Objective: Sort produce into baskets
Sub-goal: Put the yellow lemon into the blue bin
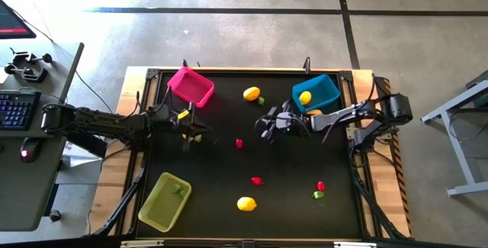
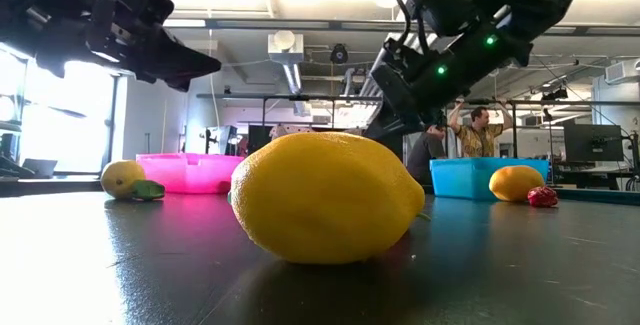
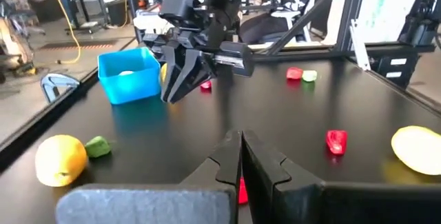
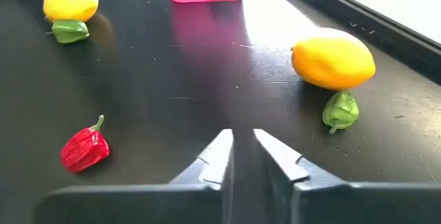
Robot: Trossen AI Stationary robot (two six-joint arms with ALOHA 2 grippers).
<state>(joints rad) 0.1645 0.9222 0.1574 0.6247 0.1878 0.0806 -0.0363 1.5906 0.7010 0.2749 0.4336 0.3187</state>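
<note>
My left gripper (image 1: 187,128) is shut and raised just near of the pink basket (image 1: 191,86), above a lemon (image 2: 122,177) and a green piece (image 1: 197,137). A speck of red (image 3: 242,190) shows low between its fingers; I cannot tell what it is. My right gripper (image 1: 267,128) is narrowly open and empty, left of the blue basket (image 1: 315,93), which holds a lemon (image 1: 305,97). A red pepper (image 4: 85,148) lies on the table between the grippers. The yellow-green basket (image 1: 164,200) holds a green piece (image 1: 178,190).
A lemon (image 1: 251,93) with a green piece (image 1: 261,101) lies at the far middle, and another lemon (image 1: 245,203) at the near middle. Red pieces (image 1: 257,180) (image 1: 320,185) and a green one (image 1: 318,194) lie near right. People stand beyond the table (image 2: 478,130).
</note>
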